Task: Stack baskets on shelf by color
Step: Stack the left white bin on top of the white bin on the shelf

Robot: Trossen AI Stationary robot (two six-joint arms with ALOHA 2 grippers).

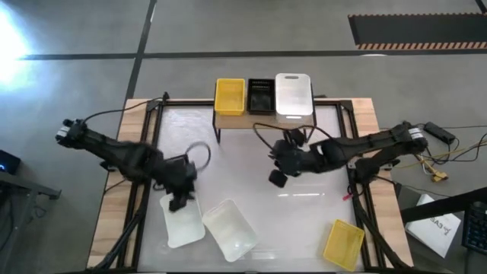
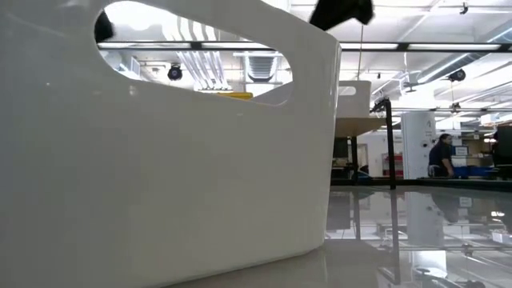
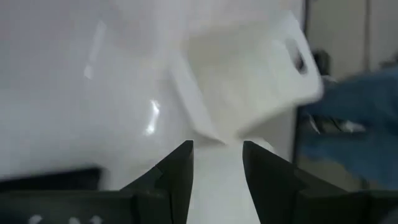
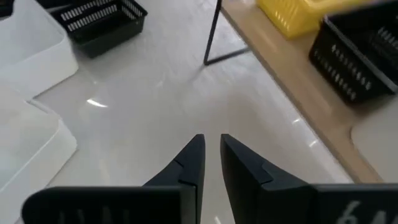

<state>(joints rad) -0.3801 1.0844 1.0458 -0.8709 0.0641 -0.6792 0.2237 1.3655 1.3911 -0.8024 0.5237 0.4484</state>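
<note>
The shelf (image 1: 262,118) stands at the table's far edge and carries a yellow basket (image 1: 230,97), a black basket (image 1: 260,95) and a white basket (image 1: 294,96) side by side. On the table lie two white baskets (image 1: 183,221) (image 1: 230,228) and a yellow basket (image 1: 344,243) at the near right. My left gripper (image 1: 178,201) is at the far end of the left white basket, partly open above it. My right gripper (image 1: 277,178) hovers in front of the shelf, shut to a narrow slit (image 4: 211,138), with nothing between its fingers. My left gripper has nothing between its two fingers (image 3: 177,165). It comes slanting down from the table's far left.
In the right wrist view, another black basket (image 4: 102,22) lies on the table beyond the white ones. One white basket (image 2: 160,160) fills most of the low view. A person (image 2: 440,156) stands far off in the room. Bare table lies between the shelf and the near baskets.
</note>
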